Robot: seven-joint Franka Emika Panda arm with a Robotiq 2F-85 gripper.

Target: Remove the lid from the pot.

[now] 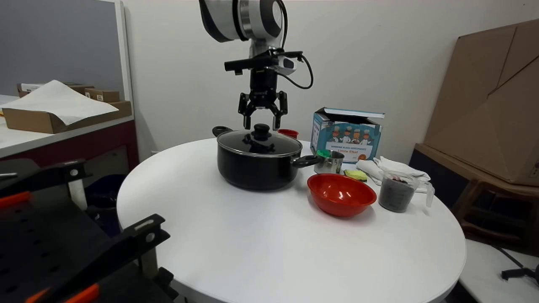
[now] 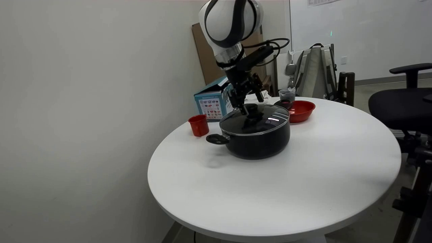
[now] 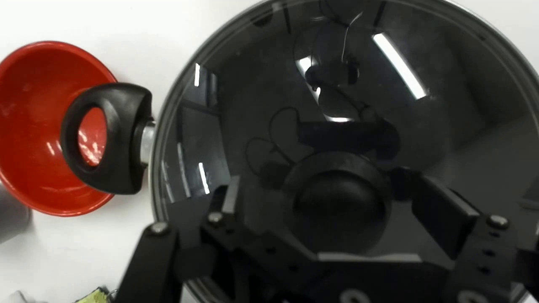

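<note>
The round lid of transparent glass (image 1: 260, 143), thin metal rim about its edge, sits on the wide, low black cooking pot (image 1: 257, 171), covering its mouth. Over it the black two-fingered pincer (image 1: 262, 125) points down, its fingers (image 3: 444, 219) spread apart and grasping nothing. The lid's round black central knob (image 3: 340, 206) lies between those fingers: in the wrist view dark glass shows on either side of it, the gap looking narrower toward the finger at the right of the picture. In an exterior view the fingertips are about level with the top of the knob, one to each side; how near they are to the glass itself is hard to judge, black parts being set against dark reflections. The pot stands on the round white counter (image 1: 290, 252). One looped black side handle (image 3: 130, 168) overlaps the shiny red bowl (image 1: 342, 195) in the wrist view; the opposite handle (image 2: 217, 139) is near the small red cup (image 2: 199, 125). Beyond the bowl are a small metal cup (image 1: 332, 164), a yellow-green sponge (image 1: 356, 174) and a blue printed cardboard box (image 1: 347, 136); just beside it stands a clear handled jug (image 1: 396, 194), dark inside.
</note>
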